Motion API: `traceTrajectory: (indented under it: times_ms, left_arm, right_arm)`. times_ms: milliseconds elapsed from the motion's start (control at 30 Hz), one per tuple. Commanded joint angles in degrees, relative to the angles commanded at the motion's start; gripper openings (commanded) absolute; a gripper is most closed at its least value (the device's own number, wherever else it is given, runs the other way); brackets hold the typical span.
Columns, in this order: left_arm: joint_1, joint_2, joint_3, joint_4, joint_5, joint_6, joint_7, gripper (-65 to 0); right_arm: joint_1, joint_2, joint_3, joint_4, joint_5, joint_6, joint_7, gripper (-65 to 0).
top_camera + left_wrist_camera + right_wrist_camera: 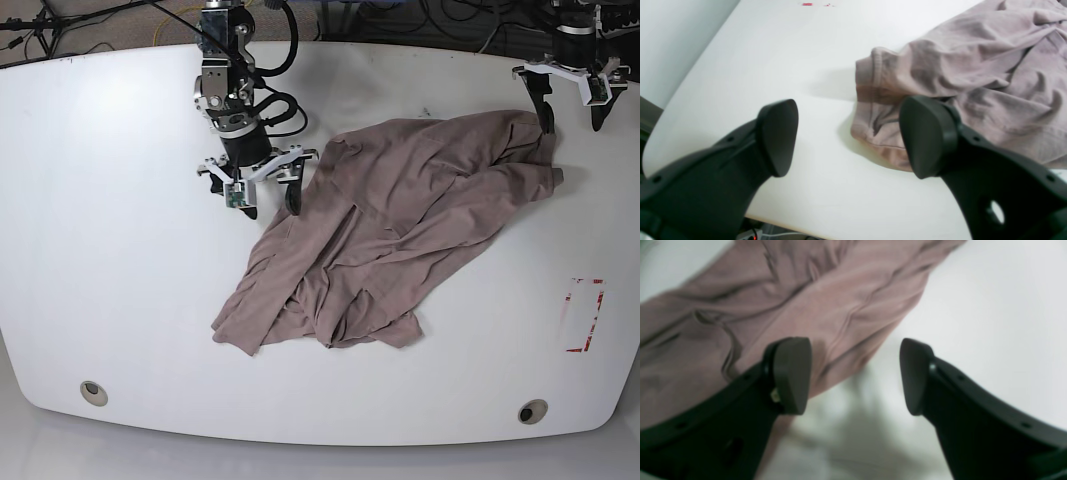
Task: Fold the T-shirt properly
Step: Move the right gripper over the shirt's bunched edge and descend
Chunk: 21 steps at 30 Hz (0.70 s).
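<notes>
Currently, the T-shirt (390, 215) lies rumpled across the middle of the white table (130, 270), its brownish-pink cloth bunched into long diagonal folds. In the base view, taking the table as a clock face with twelve at the top, the shirt reaches from about seven o'clock, where one narrow end points down, up to about two o'clock, where a hemmed end sits beneath the left arm. A smaller corner pokes out toward five o'clock.

The left gripper (572, 108) is at about one o'clock in that view, its fingers spread wide with nothing between them. In the left wrist view, one finger overlaps the hemmed end of the shirt while the other has bare tabletop behind it.

The right gripper (268, 200) is toward ten o'clock, beside the upper edge of the cloth, also spread and gripping nothing. In the right wrist view, the cloth fills the upper left, passing behind one finger, and white tabletop lies behind the other.

Red markings (585, 315) show on the table at about four o'clock in the base view. Two round fittings (94, 393) (533, 411) sit near the table's lower corners, around eight and five o'clock.
</notes>
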Motion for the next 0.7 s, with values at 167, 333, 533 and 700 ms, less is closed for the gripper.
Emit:
traceTrajectory:
  times_ms: [167,333,533,700]
  left_arm:
    - [0.03,-0.03,0.18,0.11,0.00,-0.03,-0.11,-18.3]
    - [0.10,-0.05,0.25,0.14,-0.03,-0.05,-0.23,-18.2]
    - [0.89,0.06,0.37,0.09,-0.14,-0.04,-1.35,-18.6]
    - [1.03,0.10,0.42,0.15,-0.11,-0.05,-1.50,-18.5]
  right_arm:
    - [1.31,-0.72,-2.48,0.07,0.15,-0.01,-2.06,-25.8]
    - [2.21,-0.72,-4.15,-0.31,0.11,0.14,-3.42,-25.8]
    - [5.58,-0.15,-3.96,-3.74,0.15,-1.13,-4.58,-25.6]
    - [6.70,-0.09,-3.81,-5.39,-0.03,-1.31,-4.59,-25.6]
